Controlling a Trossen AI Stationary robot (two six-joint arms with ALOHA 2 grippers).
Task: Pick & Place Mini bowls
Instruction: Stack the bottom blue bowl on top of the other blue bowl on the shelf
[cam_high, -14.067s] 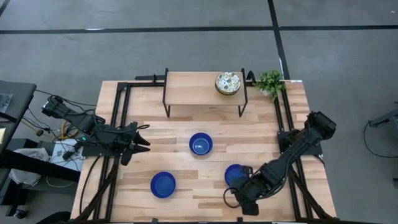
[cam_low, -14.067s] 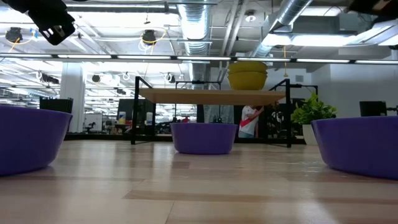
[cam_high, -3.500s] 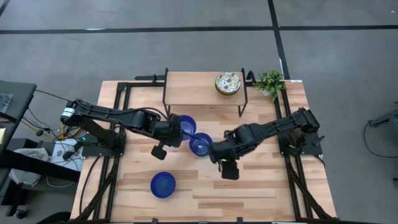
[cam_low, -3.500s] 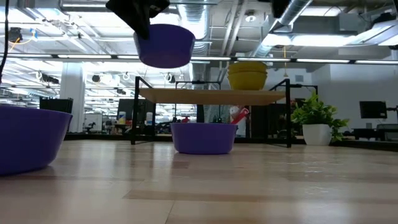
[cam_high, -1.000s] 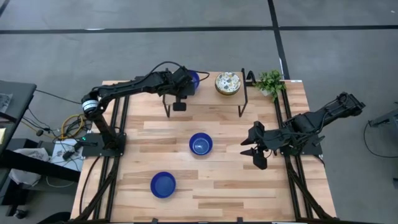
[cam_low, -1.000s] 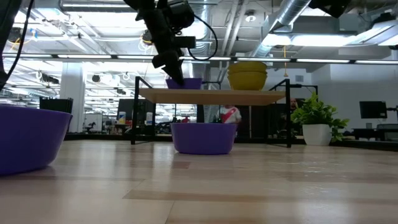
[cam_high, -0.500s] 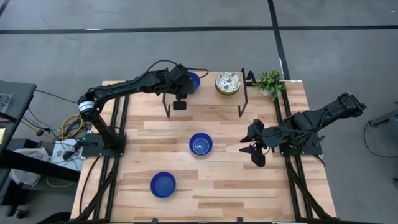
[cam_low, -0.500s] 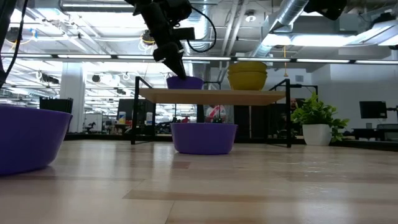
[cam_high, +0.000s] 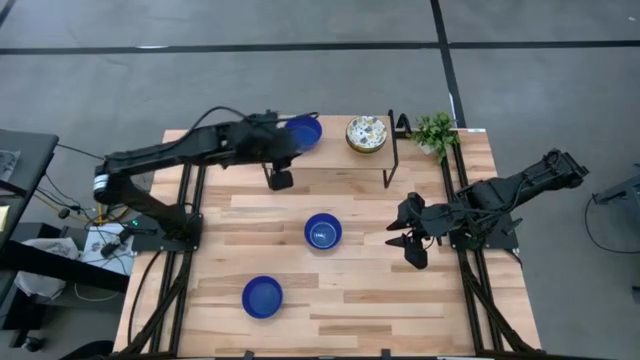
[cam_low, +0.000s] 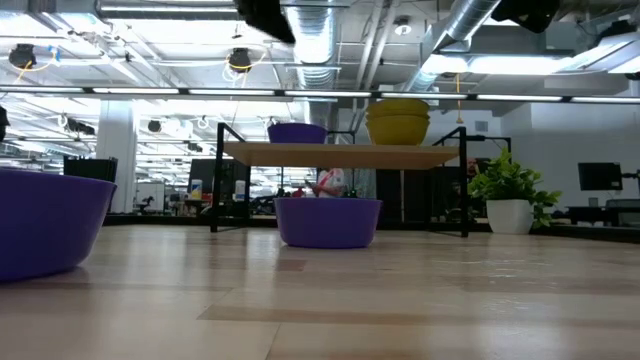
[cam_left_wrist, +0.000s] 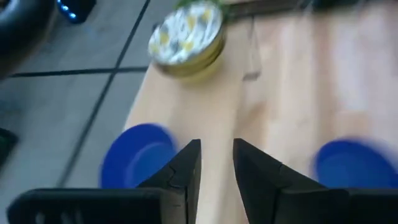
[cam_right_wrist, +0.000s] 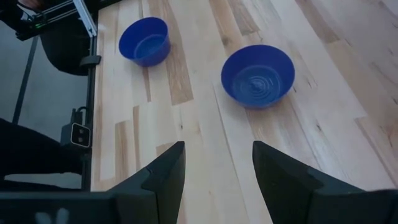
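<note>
One blue mini bowl stands on its base on the raised wooden shelf, left of a stack of floral cream bowls. A second blue bowl sits at the table's centre and a third near the front edge. My left gripper hovers just left of and nearer than the shelf bowl, fingers slightly open, holding nothing. My right gripper waits open at the table's right side, above the wood.
A small potted plant stands at the far right corner beside the shelf. The shelf's black legs and the black frame rails along both table sides are obstacles. Bare wood lies between the centre bowl and the right gripper.
My left gripper has let go of the blue bowl on the shelf and drawn back up and toward the table's left and near side. The bowl stays on the shelf's left part.
</note>
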